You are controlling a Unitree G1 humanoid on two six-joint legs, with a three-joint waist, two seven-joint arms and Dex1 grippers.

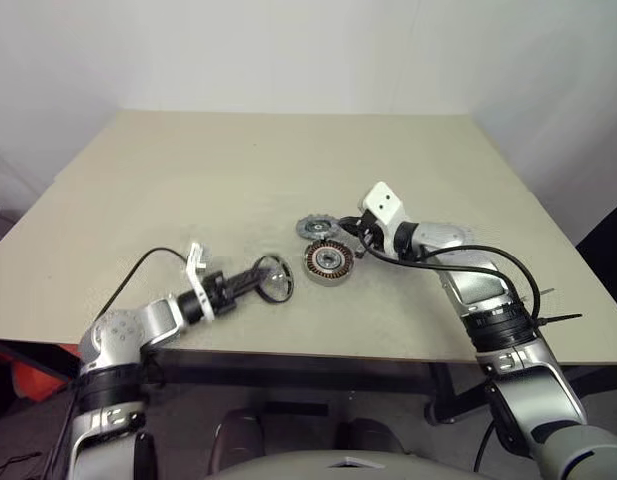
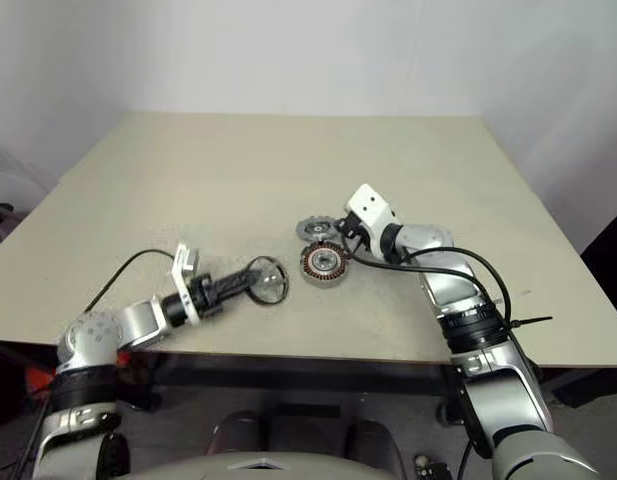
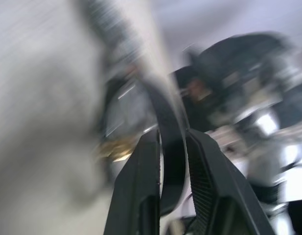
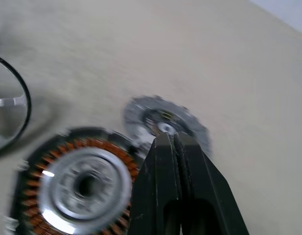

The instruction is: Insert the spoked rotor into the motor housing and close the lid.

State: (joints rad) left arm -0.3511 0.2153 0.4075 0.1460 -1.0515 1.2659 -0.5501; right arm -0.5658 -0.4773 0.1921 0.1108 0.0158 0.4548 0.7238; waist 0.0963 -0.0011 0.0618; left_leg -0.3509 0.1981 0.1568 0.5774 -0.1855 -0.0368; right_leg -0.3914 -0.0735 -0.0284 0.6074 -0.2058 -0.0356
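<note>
The left gripper (image 1: pixel 260 280) pinches the dark rim of the spoked rotor (image 1: pixel 276 277), a thin black ring with silver spokes, held on edge just above the table (image 1: pixel 188 180). The motor housing (image 1: pixel 329 261), with copper windings around a silver hub, lies beside the grey toothed lid (image 1: pixel 314 228). The right gripper (image 4: pixel 171 139) hangs closed and empty over them.

A plain beige table (image 1: pixel 238 180) with a matte top fills most of the scene, its far edge running close to a bare white wall (image 1: pixel 288 50). The light is soft and even, with only faint shadows. Below the near edge lies dark floor (image 1: pixel 318 395), and something red-orange (image 1: pixel 33 385) sits at the lower left corner.
</note>
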